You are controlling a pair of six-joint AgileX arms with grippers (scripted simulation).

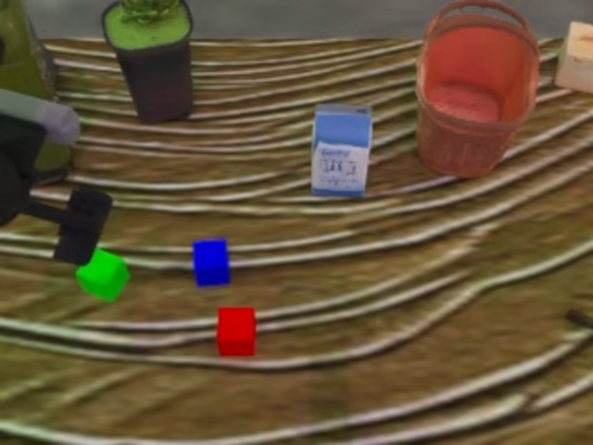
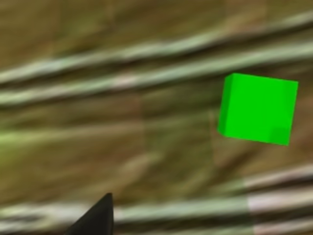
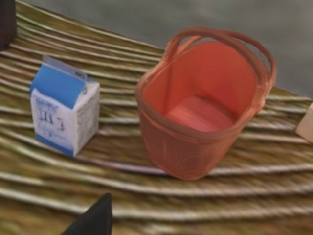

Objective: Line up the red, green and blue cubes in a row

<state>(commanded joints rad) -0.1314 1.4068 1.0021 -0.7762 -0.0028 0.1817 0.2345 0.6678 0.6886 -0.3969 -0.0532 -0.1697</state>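
The green cube (image 1: 104, 275) lies at the table's left, and my left gripper (image 1: 80, 243) hovers just behind it and a little to its left, open and holding nothing. In the left wrist view the green cube (image 2: 257, 108) sits off to one side of the one dark fingertip (image 2: 100, 216) that shows. The blue cube (image 1: 211, 262) rests to the right of the green one. The red cube (image 1: 236, 331) lies nearer the front, slightly right of the blue. My right gripper (image 1: 580, 319) stays parked at the right edge, open, with one fingertip (image 3: 100, 215) showing.
A blue-and-white carton (image 1: 341, 150) stands behind the cubes at mid table. A red woven basket (image 1: 477, 88) stands at the back right, beside a beige block (image 1: 579, 56). A dark plant pot (image 1: 153, 60) and a green bottle (image 1: 18, 56) stand at the back left.
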